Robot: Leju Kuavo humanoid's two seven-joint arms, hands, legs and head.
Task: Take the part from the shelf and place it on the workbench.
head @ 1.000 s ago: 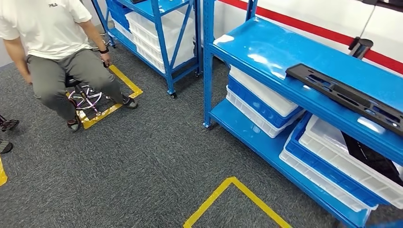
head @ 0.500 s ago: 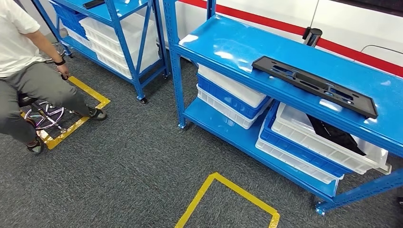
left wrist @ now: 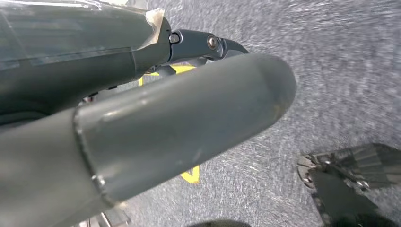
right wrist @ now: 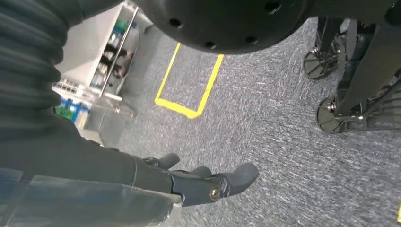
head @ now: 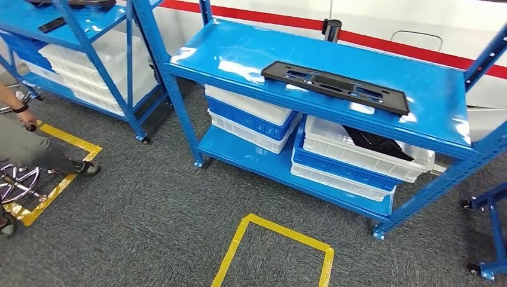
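The black part (head: 336, 87) is seen along the shelf's (head: 251, 48) front edge, best approached squarely, while both hands, left (left wrist: 142, 137) and right (right wrist: 208, 182), hang empty, fingers apart.

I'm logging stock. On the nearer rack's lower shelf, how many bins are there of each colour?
White bins: 4
Blue bins: 2
Total: 6
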